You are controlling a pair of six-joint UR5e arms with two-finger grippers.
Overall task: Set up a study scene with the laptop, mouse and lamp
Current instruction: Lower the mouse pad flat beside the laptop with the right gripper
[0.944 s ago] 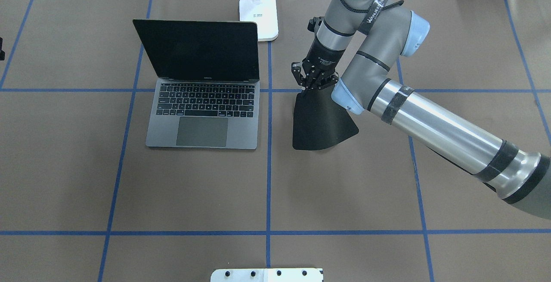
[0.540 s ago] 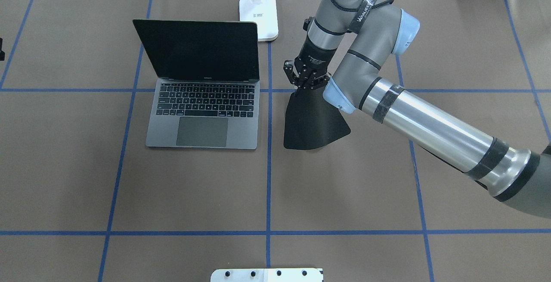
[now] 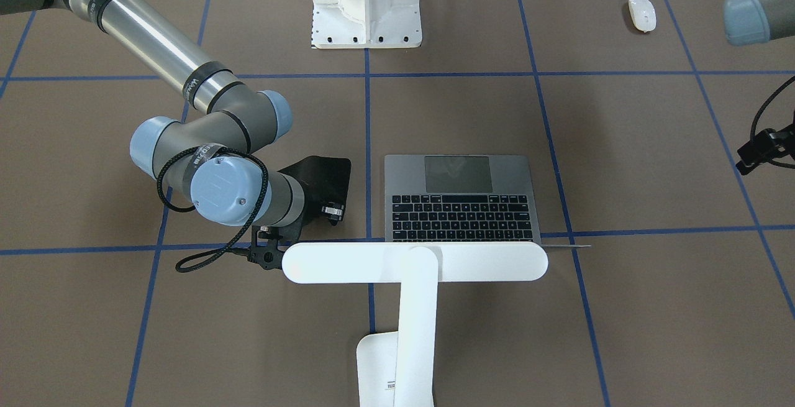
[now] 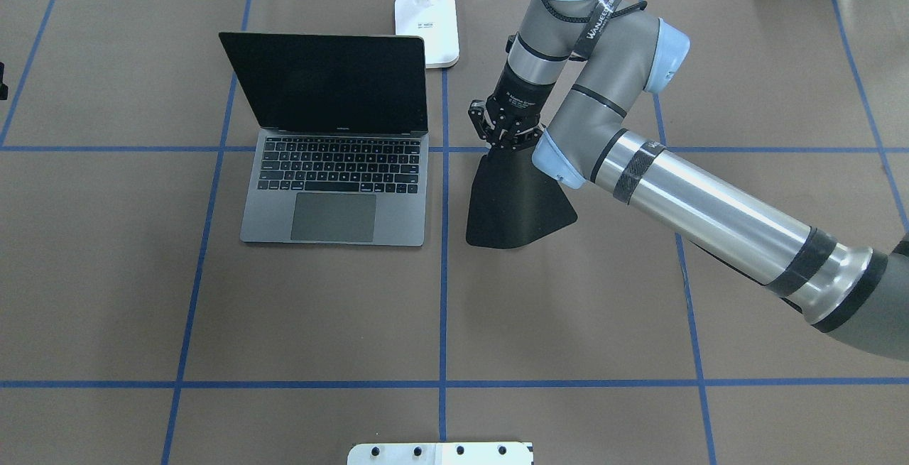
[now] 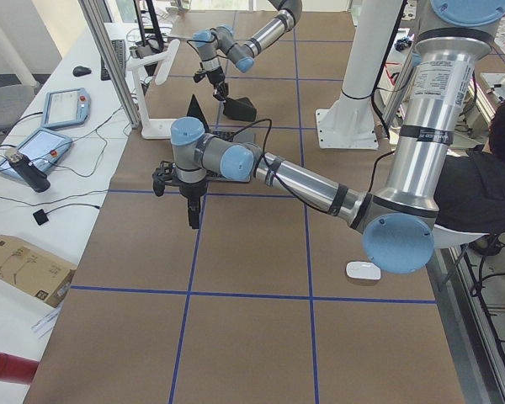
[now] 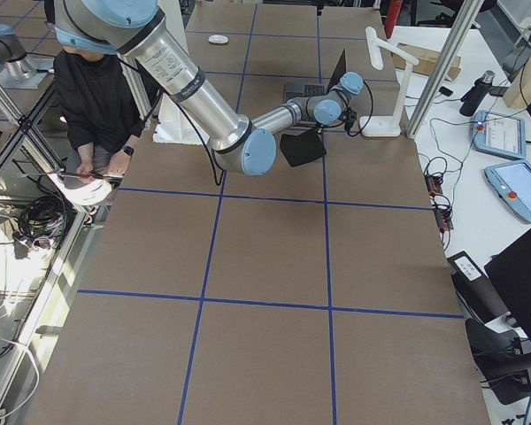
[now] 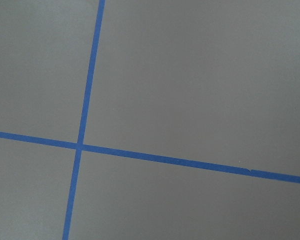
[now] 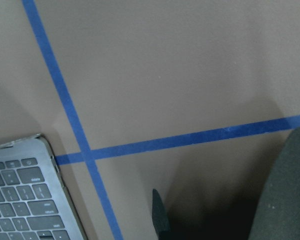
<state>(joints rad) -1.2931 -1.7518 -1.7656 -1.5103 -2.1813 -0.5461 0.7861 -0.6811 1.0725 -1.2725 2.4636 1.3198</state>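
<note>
Brown paper tabletop (image 4: 319,309) gridded in blue tape; laptop (image 4: 334,167) open on it, dark screen raised, just left of the centre tape line in the overhead view; lamp (image 3: 415,262) standing behind the lid, its bar head above the hinge line as seen from the front; mouse (image 3: 641,13) lying on my left, on my side of the table, well apart from the laptop; white pedestal (image 3: 366,3) at the table's edge nearest me; my right gripper (image 4: 502,144) pinched narrow on the far edge of a tilted black pad (image 4: 518,202), just beside the laptop and not touching it; my left gripper (image 5: 193,220) pointing down over bare paper, finger spacing impossible to tell.
</note>
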